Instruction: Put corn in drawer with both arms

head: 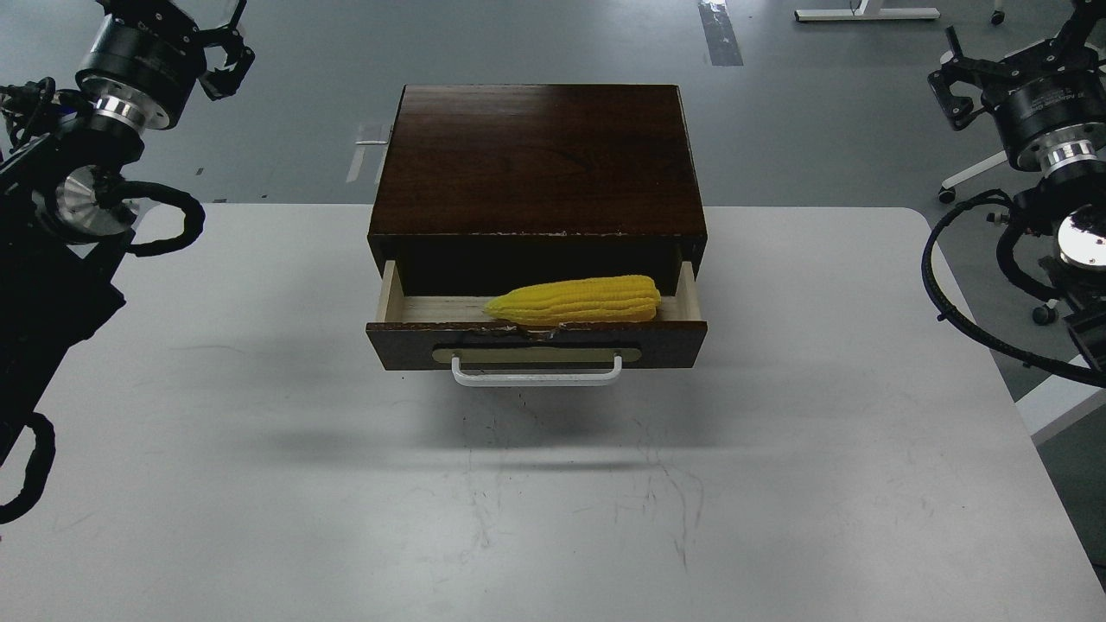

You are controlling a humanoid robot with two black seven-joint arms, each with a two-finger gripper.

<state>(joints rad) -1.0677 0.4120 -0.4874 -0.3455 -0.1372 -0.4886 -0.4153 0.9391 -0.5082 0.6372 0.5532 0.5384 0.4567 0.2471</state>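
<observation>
The yellow corn (pixel 575 300) lies lengthwise in the open drawer (pixel 536 344), its tip pointing left, resting against the chipped front edge. The drawer is pulled partly out of the dark brown box (pixel 536 160) and has a white bar handle (pixel 536 373). My left gripper (pixel 186 26) is raised at the far top left, beyond the table's back left corner, with its fingers spread and empty. My right gripper (pixel 1015 52) is raised at the far top right, off the table's right side, with its fingers spread and empty. Both are well away from the box.
The box stands at the back middle of the white table (pixel 259 484). Black cable loops hang from both arms over the table's left and right edges. White chair legs (pixel 976 177) stand on the grey floor at the right.
</observation>
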